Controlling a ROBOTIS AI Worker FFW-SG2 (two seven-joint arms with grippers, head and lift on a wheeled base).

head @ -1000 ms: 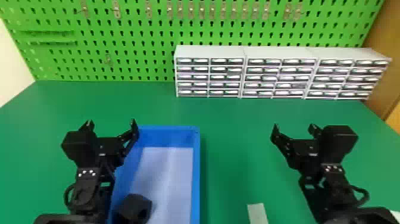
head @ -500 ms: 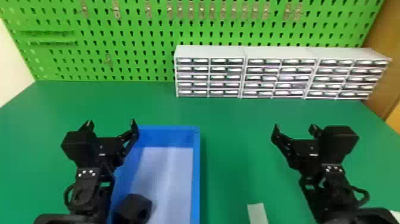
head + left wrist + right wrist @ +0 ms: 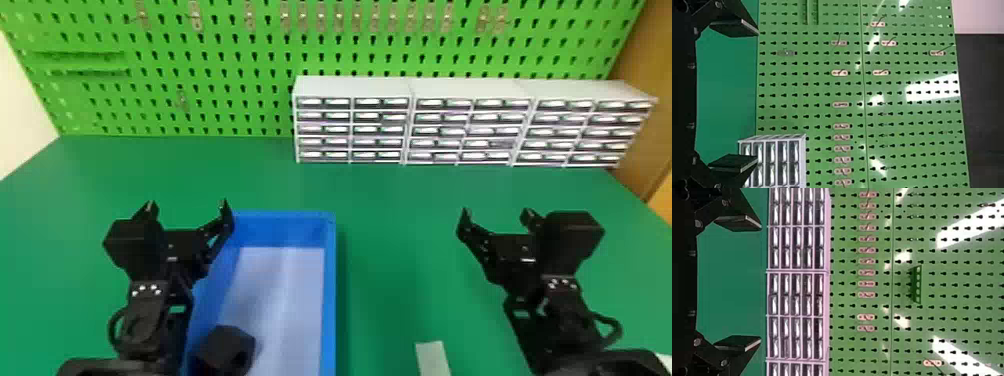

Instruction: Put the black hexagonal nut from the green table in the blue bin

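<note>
In the head view the black hexagonal nut point(image 3: 229, 350) lies inside the blue bin point(image 3: 330, 290), at its near left part, its hole partly visible. My left gripper point(image 3: 188, 212) stands open above the bin's left side, beyond the nut, with nothing between its fingers. The left wrist view shows the same gripper point(image 3: 734, 96) with its fingers wide apart. Over the green table point(image 3: 400, 235), to the right of the bin, my right gripper point(image 3: 495, 220) is also open and holds nothing. Its spread fingers flank bare air in the right wrist view, where the gripper point(image 3: 738, 282) faces the pegboard.
A pale flat piece point(image 3: 433, 359) lies on the table near the front, between the bin and the right arm. White drawer cabinets point(image 3: 350, 90) stand along the back right. Behind them rises a green pegboard point(image 3: 240, 65) with small metal hooks.
</note>
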